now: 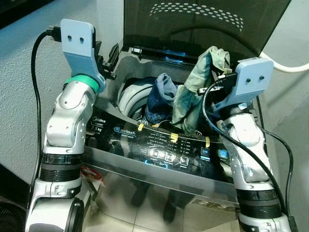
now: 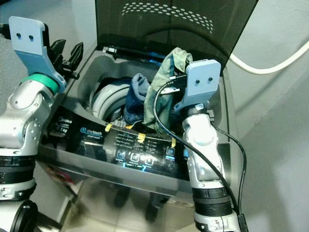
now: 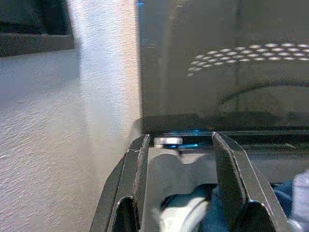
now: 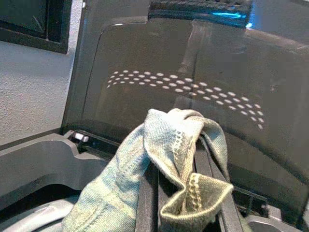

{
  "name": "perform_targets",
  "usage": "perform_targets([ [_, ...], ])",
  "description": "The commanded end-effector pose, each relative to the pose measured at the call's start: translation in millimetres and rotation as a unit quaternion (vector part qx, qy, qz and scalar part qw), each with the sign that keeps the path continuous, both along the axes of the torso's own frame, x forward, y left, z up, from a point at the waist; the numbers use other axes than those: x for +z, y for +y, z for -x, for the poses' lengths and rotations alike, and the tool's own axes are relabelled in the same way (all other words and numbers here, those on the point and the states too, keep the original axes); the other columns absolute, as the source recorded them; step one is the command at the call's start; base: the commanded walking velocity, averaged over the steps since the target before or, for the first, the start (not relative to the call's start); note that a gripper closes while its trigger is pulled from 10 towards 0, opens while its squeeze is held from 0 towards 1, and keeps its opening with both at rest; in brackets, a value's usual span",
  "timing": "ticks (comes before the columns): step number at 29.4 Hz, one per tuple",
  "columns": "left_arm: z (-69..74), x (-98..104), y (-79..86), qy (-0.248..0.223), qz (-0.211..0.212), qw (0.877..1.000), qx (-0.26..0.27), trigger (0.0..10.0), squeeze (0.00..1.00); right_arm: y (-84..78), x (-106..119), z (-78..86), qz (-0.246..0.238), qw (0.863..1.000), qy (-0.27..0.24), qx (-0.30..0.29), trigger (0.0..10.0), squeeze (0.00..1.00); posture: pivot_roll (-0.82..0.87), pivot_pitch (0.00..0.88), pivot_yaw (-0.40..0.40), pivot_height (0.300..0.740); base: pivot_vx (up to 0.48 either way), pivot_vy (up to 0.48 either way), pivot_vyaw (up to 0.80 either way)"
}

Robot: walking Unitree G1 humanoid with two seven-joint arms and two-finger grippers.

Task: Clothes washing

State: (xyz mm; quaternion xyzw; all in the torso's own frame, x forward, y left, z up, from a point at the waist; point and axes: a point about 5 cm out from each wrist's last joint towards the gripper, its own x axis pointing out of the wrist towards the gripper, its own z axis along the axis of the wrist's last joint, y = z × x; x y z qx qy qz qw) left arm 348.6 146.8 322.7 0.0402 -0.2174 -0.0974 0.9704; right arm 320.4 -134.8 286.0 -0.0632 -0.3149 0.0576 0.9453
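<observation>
A top-loading washing machine (image 1: 159,145) stands before me with its dark lid (image 1: 203,24) raised. My right gripper (image 4: 186,193) is shut on a pale green garment (image 1: 195,89), which hangs from the fingers over the drum opening (image 1: 133,96). Blue denim clothes (image 1: 159,96) lie heaped in the drum beneath it. My left gripper (image 3: 181,145) is held open at the machine's back left corner, with nothing between its fingers (image 1: 110,55).
The lit control panel (image 1: 164,150) runs along the machine's front edge. A rough grey wall (image 1: 19,72) stands close on the left. A white hose (image 2: 270,63) crosses the wall at the right. Tiled floor (image 1: 145,212) shows below the machine.
</observation>
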Motion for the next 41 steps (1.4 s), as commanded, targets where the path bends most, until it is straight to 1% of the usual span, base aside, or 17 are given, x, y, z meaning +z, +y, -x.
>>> perform_targets([
  [1, 3.2, -5.2, -7.0, 0.004, -0.026, 0.999, -0.038, 10.0, 0.00, 2.3, 3.0, 3.3, 0.005, 1.000, -0.015, 0.007, 10.0, 0.00, 0.08, 0.062, 0.019, 0.740, 0.000, 0.000, 0.00],
  [2, 3.2, -5.2, -7.0, 0.004, -0.026, 0.999, -0.038, 10.0, 0.00, 2.3, 3.0, 3.3, 0.005, 1.000, -0.015, 0.007, 10.0, 0.00, 0.08, 0.062, 0.019, 0.740, 0.000, 0.000, 0.00],
  [4, 11.9, -5.8, -15.3, -0.005, -0.065, 0.993, -0.099, 10.0, 0.00, 9.0, 6.4, 7.2, 0.016, 0.999, -0.028, 0.030, 10.0, 0.00, 0.08, 0.063, 0.021, 0.740, 0.000, 0.000, 0.00],
  [8, 17.1, -5.9, -18.5, -0.007, -0.075, 0.988, -0.137, 10.0, 0.00, 12.4, 7.9, 8.2, 0.024, 0.998, -0.032, 0.040, 10.0, 0.00, 0.08, 0.063, 0.024, 0.740, 0.000, 0.000, 0.00],
  [11, 29.5, -0.7, -21.5, -0.017, -0.109, 0.967, -0.229, 10.0, 0.00, 20.5, 24.1, 6.5, 0.039, 0.995, -0.064, 0.060, 10.0, 0.00, 0.08, 0.065, 0.024, 0.740, 0.000, 0.000, 0.00],
  [14, 32.8, 0.3, -22.6, -0.020, -0.124, 0.960, -0.250, 10.0, 0.00, 20.4, 30.7, 6.1, 0.031, 0.995, -0.073, 0.067, 10.0, 0.00, 0.08, 0.065, 0.025, 0.740, 0.000, 0.000, 0.00],
  [16, 39.9, -4.0, -23.1, -0.012, -0.158, 0.943, -0.292, 10.0, 0.00, 13.7, 46.4, 5.7, -0.002, 0.993, -0.084, 0.085, 10.0, 0.00, 0.08, 0.069, 0.031, 0.740, 0.000, 0.000, 0.00],
  [20, 38.5, -12.6, -19.4, 0.012, -0.171, 0.937, -0.304, 10.0, 0.00, 10.3, 55.1, 6.5, -0.009, 0.990, -0.090, 0.106, 10.0, 0.00, 0.08, 0.076, 0.034, 0.740, 0.000, 0.000, 0.00],
  [24, 28.4, -19.2, -14.8, 0.030, -0.175, 0.942, -0.285, 10.0, 0.00, 13.0, 56.1, 7.0, 0.008, 0.988, -0.089, 0.125, 10.0, 0.00, 0.08, 0.082, 0.035, 0.740, 0.000, 0.000, 0.00],
  [26, 1.2, -20.1, -7.0, 0.033, -0.162, 0.958, -0.233, 10.0, 0.00, 24.8, 52.1, 9.9, 0.040, 0.980, -0.075, 0.178, 10.0, 0.00, 0.08, 0.092, 0.030, 0.740, 0.000, 0.000, 0.00],
  [31, -20.9, -7.2, 1.5, 0.016, -0.140, 0.973, -0.185, 10.0, 0.00, 36.5, 42.2, 14.4, 0.070, 0.971, -0.059, 0.219, 10.0, 0.00, 0.07, 0.106, 0.027, 0.740, 0.000, 0.000, 0.00],
  [33, -29.6, 5.6, 8.7, 0.005, -0.126, 0.981, -0.150, 10.0, 0.00, 39.2, 32.8, 6.5, 0.082, 0.978, -0.035, 0.191, 10.0, 0.00, 0.06, 0.107, 0.033, 0.740, 0.000, 0.000, 0.00],
  [36, -26.5, 14.4, 8.0, -0.010, -0.120, 0.980, -0.157, 10.0, 0.00, 39.0, 23.5, -7.9, 0.079, 0.988, -0.009, 0.135, 10.0, 0.00, 0.06, 0.107, 0.036, 0.740, 0.000, 0.000, 0.00],
  [37, -21.0, 16.3, 4.8, -0.018, -0.119, 0.978, -0.171, 10.0, 0.00, 38.3, 17.7, -18.0, 0.078, 0.992, 0.010, 0.098, 10.0, 0.40, 0.06, 0.107, 0.036, 0.740, 0.000, 0.000, 0.00],
  [39, -17.2, 17.5, 2.2, -0.024, -0.119, 0.976, -0.181, 10.0, 0.00, 37.6, 13.7, -24.3, 0.078, 0.994, 0.021, 0.073, 10.0, 0.40, 0.06, 0.107, 0.039, 0.740, 0.000, 0.000, 0.00],
  [40, -11.3, 18.1, -0.7, -0.029, -0.113, 0.974, -0.193, 10.0, 0.00, 38.7, 10.0, -29.5, 0.087, 0.994, 0.028, 0.057, 10.0, 1.00, 0.06, 0.107, 0.035, 0.740, 0.000, 0.000, 0.00],
  [41, -11.3, 18.1, -0.7, -0.029, -0.113, 0.974, -0.193, 10.0, 0.00, 38.7, 10.0, -29.5, 0.087, 0.994, 0.028, 0.057, 10.0, 1.00, 0.06, 0.107, 0.035, 0.740, 0.000, 0.000, 0.00],
])
